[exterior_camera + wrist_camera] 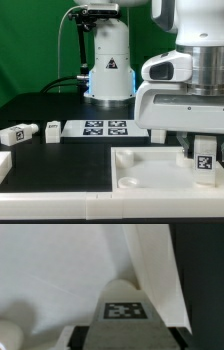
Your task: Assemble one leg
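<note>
My gripper (203,148) is at the exterior view's right, shut on a leg (203,158), a small white peg with a black-and-white tag facing the camera. It holds the leg upright over the right end of the large white tray-like piece (140,165). In the wrist view the leg (126,309) runs out from between the dark fingers (84,336) with its tag showing. Its tip is down at the round socket in the tray's corner, beside a raised wall (155,269). Two more legs (18,132) (52,129) lie loose on the black table at the exterior view's left.
The marker board (105,127) lies flat behind the tray, in front of the robot base (108,70). Another white part (3,163) pokes in at the exterior view's left edge. A green backdrop closes the rear.
</note>
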